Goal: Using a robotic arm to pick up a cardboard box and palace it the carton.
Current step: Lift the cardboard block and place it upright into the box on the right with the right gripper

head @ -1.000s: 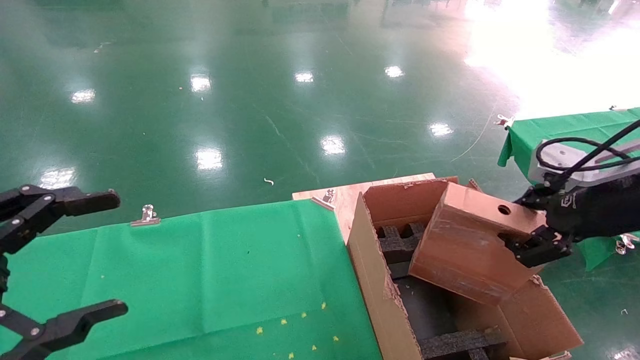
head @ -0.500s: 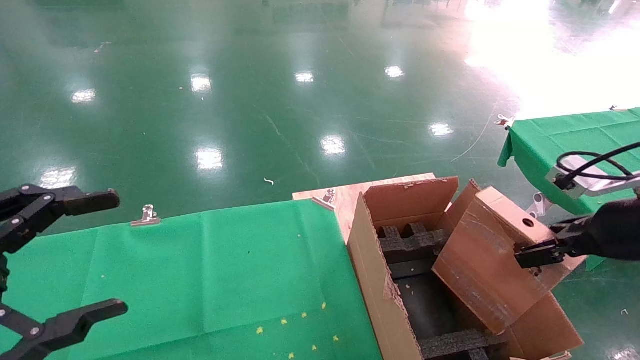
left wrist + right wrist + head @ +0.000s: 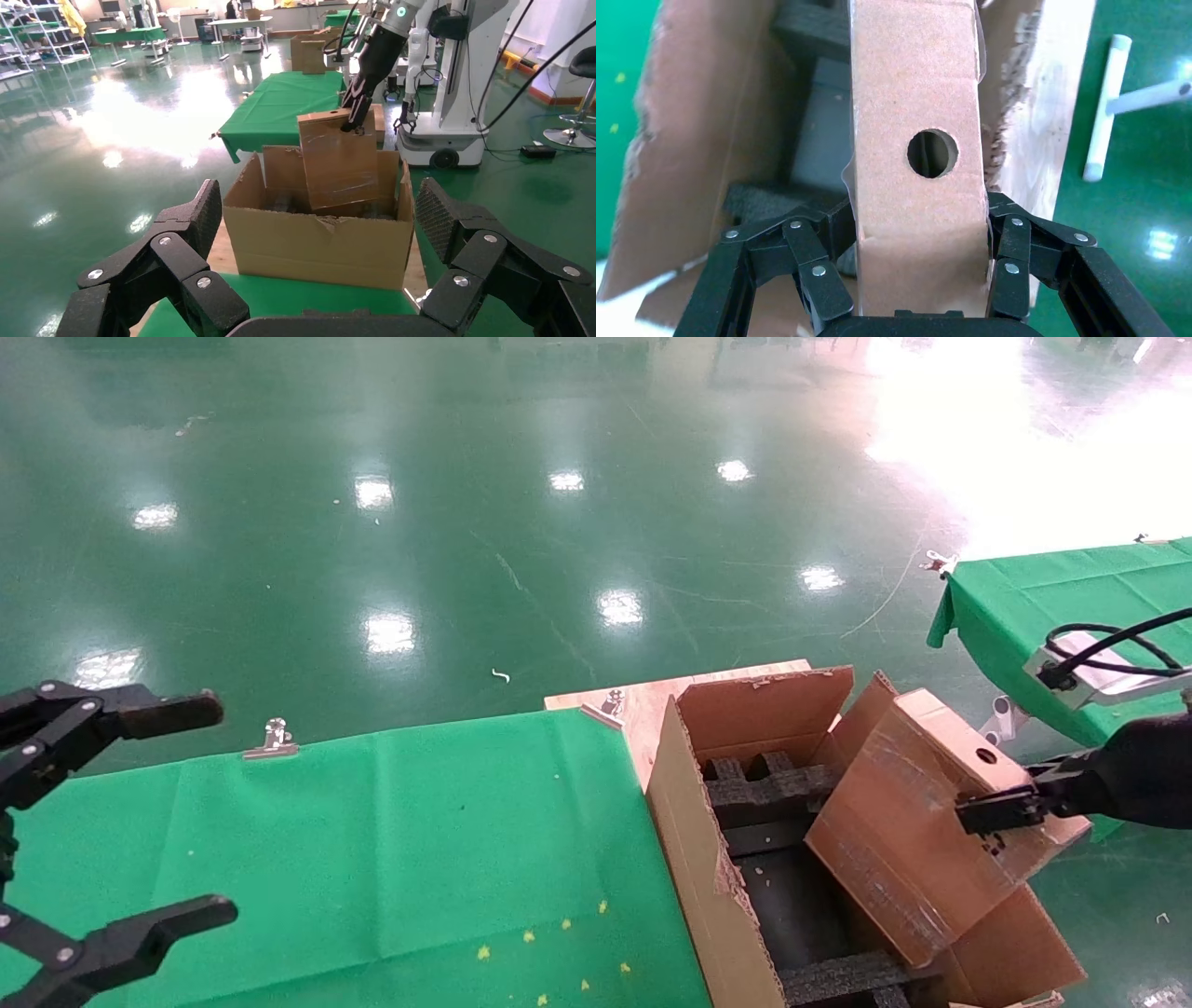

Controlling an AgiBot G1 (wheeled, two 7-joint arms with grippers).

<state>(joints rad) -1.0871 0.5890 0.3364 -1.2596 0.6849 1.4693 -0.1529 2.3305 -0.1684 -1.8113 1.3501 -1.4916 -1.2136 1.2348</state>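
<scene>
On the far left we see the left pincer (image 3: 140, 812) hanging idle over the near edge of the green-covered bench (image 3: 372, 840), its two black fingers spread wide apart with nothing between them; from its own wrist camera the same fingers (image 3: 183, 239) frame the scene beyond. A silver clip (image 3: 272, 740) sits on the bench's far edge. Moving right, we come to the carton (image 3: 698, 859), standing just beside the green cloth on a strip of bare wood, its torn flaps open and black foam inserts (image 3: 759, 794) visible inside. Over the carton's right side the cardboard box (image 3: 903, 822) is tilted, its lower end dipping into the opening, its taped wide face turned toward us and the narrow face with the round hole up. The right pincer (image 3: 992, 812) of the robotic arm (image 3: 1136, 770) is clamped on the box's upper end; in the right wrist view its fingers (image 3: 821, 274) press both wide faces just below the hole. Behind the arm stands another green-draped bench (image 3: 1015, 579).
</scene>
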